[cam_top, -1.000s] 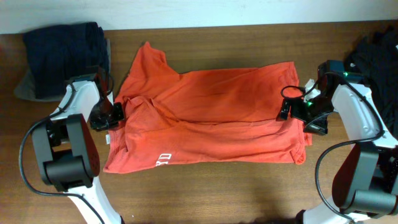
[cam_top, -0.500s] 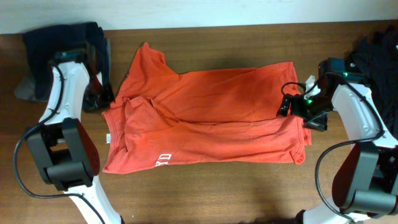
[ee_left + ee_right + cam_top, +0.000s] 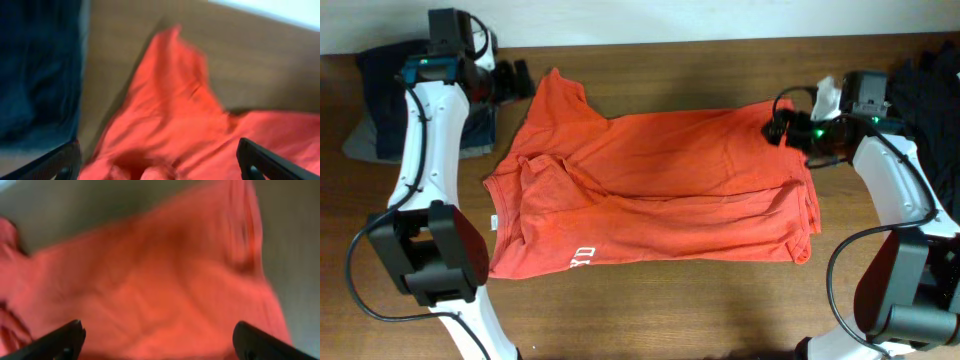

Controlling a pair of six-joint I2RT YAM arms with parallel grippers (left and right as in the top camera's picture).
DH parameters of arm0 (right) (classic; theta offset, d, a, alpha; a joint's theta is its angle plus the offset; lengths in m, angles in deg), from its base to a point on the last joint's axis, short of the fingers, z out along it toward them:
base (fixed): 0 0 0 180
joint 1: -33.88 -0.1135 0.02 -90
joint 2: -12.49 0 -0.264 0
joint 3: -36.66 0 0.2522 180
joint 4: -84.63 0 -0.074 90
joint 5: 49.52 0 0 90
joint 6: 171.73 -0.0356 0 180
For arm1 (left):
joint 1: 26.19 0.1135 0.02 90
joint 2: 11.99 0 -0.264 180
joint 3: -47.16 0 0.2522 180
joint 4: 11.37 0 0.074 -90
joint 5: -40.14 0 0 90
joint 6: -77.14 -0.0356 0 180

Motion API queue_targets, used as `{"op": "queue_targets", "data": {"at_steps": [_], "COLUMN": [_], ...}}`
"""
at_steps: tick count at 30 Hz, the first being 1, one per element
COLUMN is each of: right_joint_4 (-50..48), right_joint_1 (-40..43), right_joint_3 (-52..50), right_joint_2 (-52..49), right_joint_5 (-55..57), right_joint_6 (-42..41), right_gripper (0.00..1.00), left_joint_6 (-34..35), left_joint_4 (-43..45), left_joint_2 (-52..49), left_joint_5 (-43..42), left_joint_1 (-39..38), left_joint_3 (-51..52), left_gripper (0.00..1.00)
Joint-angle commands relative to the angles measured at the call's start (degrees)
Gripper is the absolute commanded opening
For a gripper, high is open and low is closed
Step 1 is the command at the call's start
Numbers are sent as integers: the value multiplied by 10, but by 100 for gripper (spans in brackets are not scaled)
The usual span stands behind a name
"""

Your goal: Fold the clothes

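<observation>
Overhead: orange shirt (image 3: 660,190), centre of worktop (image 3: 720,310), spread flat so its upper corners offer grip points. By the sleeve, upper left: left fingers (image 3: 62,162); at the hem corner, upper right: right fingers (image 3: 62,340). Both spread wide, empty, likely poised for a fold.

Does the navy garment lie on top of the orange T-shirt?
No, the navy garment lies apart from the orange T-shirt, with bare wood of the table showing between them.

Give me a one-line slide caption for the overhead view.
Left gripper and right gripper, both open, at the far corners of a rumpled orange-red T-shirt on a wooden table.
</observation>
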Motion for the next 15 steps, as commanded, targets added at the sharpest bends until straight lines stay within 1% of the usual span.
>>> {"op": "queue_targets", "data": {"at_steps": [1, 5, 7, 11, 15], "right_joint_4": [-55, -133, -162, -217, -265], "right_joint_1": [-4, -5, -5, -5, -5], "right_joint_3": [0, 0, 0, 0, 0], "right_joint_2": [-1, -7, -18, -67, -115], "right_joint_5": [-23, 12, 19, 31, 31], "right_joint_6": [4, 4, 6, 6, 6], "right_gripper": [99, 99, 99, 99, 99], "left_joint_6": [0, -2, -19, -21, -21], "left_joint_4": [50, 126, 169, 235, 280], "left_joint_2": [-23, -74, -106, -154, -176], "left_joint_5": [-29, -29, -28, -3, 13], "left_joint_1": [-11, -30, -39, -49, -49], "left_joint_3": [-8, -8, -8, -8, -8], "left_gripper": [99, 98, 98, 98, 96]}}
